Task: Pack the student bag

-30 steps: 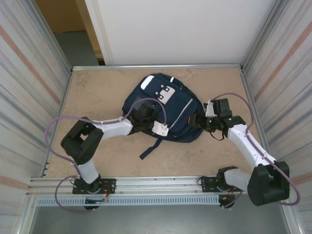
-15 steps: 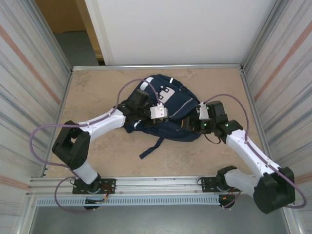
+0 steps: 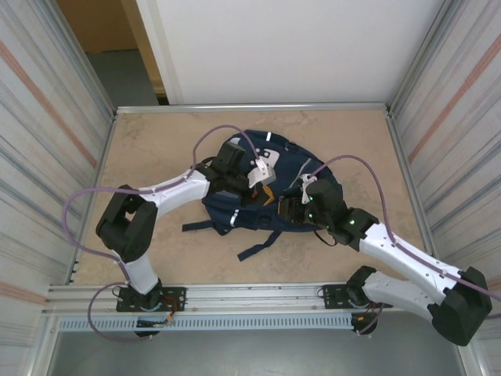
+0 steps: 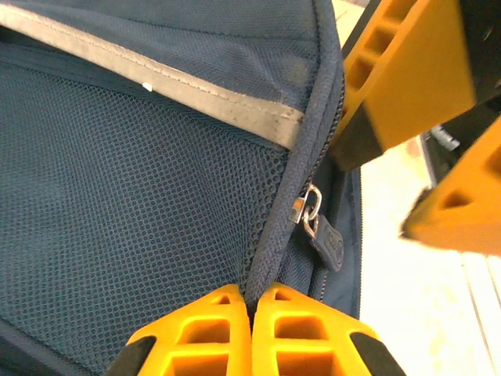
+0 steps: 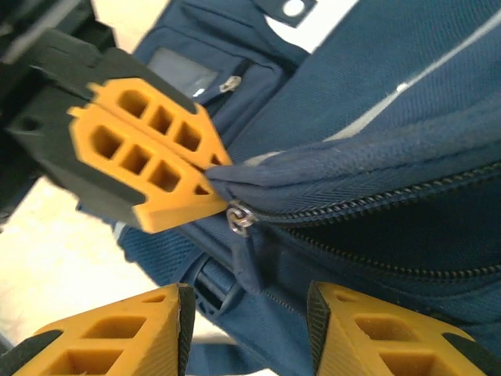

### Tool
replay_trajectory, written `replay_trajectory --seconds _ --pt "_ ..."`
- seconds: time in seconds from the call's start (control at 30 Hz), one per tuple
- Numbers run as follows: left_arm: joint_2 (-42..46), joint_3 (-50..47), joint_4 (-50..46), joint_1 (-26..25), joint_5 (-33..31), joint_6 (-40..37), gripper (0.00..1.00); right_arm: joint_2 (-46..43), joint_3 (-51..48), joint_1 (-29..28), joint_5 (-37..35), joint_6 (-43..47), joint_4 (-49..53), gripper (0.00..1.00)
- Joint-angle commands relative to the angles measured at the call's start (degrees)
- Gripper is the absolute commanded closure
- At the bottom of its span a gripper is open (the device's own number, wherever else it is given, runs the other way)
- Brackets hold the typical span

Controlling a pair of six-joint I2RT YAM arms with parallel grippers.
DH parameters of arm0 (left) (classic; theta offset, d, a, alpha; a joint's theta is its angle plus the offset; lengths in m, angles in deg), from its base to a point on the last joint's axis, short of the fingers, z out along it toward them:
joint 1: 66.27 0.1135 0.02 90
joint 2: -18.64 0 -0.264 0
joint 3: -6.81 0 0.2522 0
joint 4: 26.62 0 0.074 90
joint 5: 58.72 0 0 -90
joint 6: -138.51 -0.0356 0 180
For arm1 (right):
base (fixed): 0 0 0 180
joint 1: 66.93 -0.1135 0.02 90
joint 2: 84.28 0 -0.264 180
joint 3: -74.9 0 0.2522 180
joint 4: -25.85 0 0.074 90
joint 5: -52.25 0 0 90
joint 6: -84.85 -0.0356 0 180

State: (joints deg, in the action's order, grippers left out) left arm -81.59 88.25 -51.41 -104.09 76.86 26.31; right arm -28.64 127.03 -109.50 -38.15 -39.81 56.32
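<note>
The navy student bag (image 3: 231,211) lies in the middle of the table, its zipper partly open along the upper edge. My left gripper (image 3: 268,196) is shut on the bag's thick piped rim (image 4: 270,258), just beside the zipper. In the left wrist view the metal zipper slider and its dark pull tab (image 4: 325,235) hang right above the left gripper (image 4: 252,301). My right gripper (image 5: 246,313) stands open close under the slider (image 5: 240,219), with the pull tab hanging between its fingers (image 5: 125,337) and touching neither. The left gripper's orange fingers (image 5: 149,157) show there pinching the rim.
Two dark straps (image 3: 258,244) trail from the bag toward the near edge of the beige table (image 3: 156,149). A metal rail (image 3: 250,296) runs along the front, and corrugated walls close in both sides. The right gripper (image 3: 291,207) sits over the bag's right part.
The left arm swung up and right, and its gripper now pinches the bag's rim. The right gripper came left onto the bag. The bag shifted and its straps spread out.
</note>
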Motion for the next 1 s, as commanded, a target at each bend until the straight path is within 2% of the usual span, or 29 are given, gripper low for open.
replay_trajectory --seconds 0.0,0.13,0.27,0.5,0.67,0.8,0.97 --pt "-0.6 3.1 2.7 0.3 7.9 8.5 1.0 2.3 2.0 -3.1 -7.0 -6.2 1.7 0.57" --pt "-1.1 3.2 3.4 -0.6 7.5 12.0 1.0 6.5 6.1 -5.9 -14.8 -10.9 7.7 0.57" --pt "-0.5 1.8 4.3 -1.9 7.3 12.3 1.0 11.1 10.4 -6.2 -15.2 -12.6 11.3 0.59" --pt "0.4 0.8 6.4 -2.9 7.8 13.9 1.0 15.6 14.2 -6.6 -21.6 -15.8 15.8 0.72" --pt "0.9 0.0 6.0 -3.1 4.7 13.6 1.0 15.8 16.6 -6.6 -24.5 -16.6 19.5 0.78" --pt "1.4 -0.2 3.9 -2.8 0.8 12.0 1.0 14.5 16.8 -5.7 -23.0 -15.7 21.1 0.85" --pt "2.3 -0.9 3.7 -2.5 -1.4 10.1 1.0 12.1 14.9 -2.0 -14.9 -14.9 19.8 0.89"
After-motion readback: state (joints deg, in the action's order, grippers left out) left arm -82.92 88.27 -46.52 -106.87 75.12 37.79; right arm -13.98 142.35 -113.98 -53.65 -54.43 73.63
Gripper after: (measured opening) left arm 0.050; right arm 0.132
